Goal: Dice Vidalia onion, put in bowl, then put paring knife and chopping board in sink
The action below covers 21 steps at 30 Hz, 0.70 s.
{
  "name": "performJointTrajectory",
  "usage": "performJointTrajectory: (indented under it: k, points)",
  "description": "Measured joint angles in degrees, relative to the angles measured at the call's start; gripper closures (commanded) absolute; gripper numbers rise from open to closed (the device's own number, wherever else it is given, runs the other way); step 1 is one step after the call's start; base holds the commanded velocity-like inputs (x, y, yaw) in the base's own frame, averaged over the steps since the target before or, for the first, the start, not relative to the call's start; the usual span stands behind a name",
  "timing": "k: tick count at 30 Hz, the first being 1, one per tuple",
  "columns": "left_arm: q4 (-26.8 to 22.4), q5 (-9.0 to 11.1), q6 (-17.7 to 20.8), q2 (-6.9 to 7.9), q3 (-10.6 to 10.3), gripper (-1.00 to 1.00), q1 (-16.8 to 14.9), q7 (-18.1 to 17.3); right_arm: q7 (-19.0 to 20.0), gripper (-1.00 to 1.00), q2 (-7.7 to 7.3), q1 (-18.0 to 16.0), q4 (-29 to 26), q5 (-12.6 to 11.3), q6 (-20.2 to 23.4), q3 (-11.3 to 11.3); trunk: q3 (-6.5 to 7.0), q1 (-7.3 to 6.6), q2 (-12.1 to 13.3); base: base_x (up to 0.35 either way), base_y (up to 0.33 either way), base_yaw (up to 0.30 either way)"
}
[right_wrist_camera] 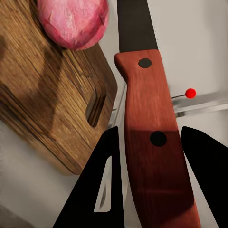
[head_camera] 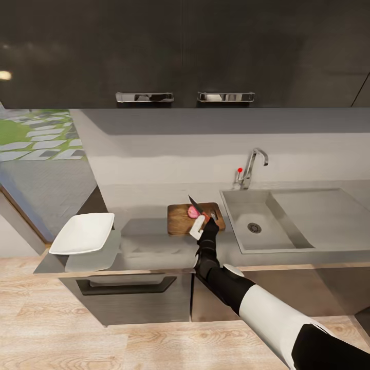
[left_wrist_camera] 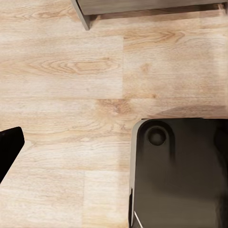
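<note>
Well, the grey countertop (head_camera: 154,246) runs long, with bare slab between the white bowl (head_camera: 85,232) overhanging its left end and the sink (head_camera: 257,226). Beside the basin lies the chopping board (head_camera: 181,220), carrying the Vidalia onion (head_camera: 193,211). The right gripper (head_camera: 205,222) clamps the paring knife (right_wrist_camera: 147,137) by its red handle, blade over the board's edge. The left gripper's (left_wrist_camera: 9,149) opening I cannot tell.

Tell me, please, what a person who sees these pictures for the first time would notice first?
Probably the right gripper, shut on the red handle of the knife, with the dark blade reaching over the wooden chopping board. On that board lies the small pink onion, whole, just left of the steel sink. Further left, a white bowl sits at the end of the grey countertop.
</note>
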Motion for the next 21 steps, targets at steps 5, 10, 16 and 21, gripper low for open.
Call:
performJointTrajectory:
  k: [5, 10, 16, 21]
  points:
    - [0.00, 0.00, 0.01, 0.02, 0.00, -1.00, 0.00, 0.00, 0.00, 1.00, 0.00, 0.00, 0.22, 0.01, -0.02, 0.00, 0.00, 0.00, 0.00, 0.000, 0.000, 0.000]
    - [0.00, 0.00, 0.01, 0.02, 0.00, -1.00, 0.00, 0.00, 0.00, 1.00, 0.00, 0.00, 0.36, 0.01, -0.02, 0.00, 0.00, 0.00, 0.00, 0.000, 0.000, 0.000]
    - [-0.04, 0.00, 0.02, 0.00, 0.00, -1.00, 0.00, -0.02, 0.00, 1.00, 0.00, 0.00, 0.85, 0.00, -0.02, -0.01, 0.00, -0.02, -0.01, 0.104, 0.000, 0.000]
    - [-0.01, 0.00, 0.02, 0.00, 0.00, -1.00, 0.00, 0.01, 0.07, 1.00, 0.00, 0.00, 1.30, 0.00, -0.17, -0.01, 0.00, 0.00, 0.00, 0.088, 0.000, 0.000]
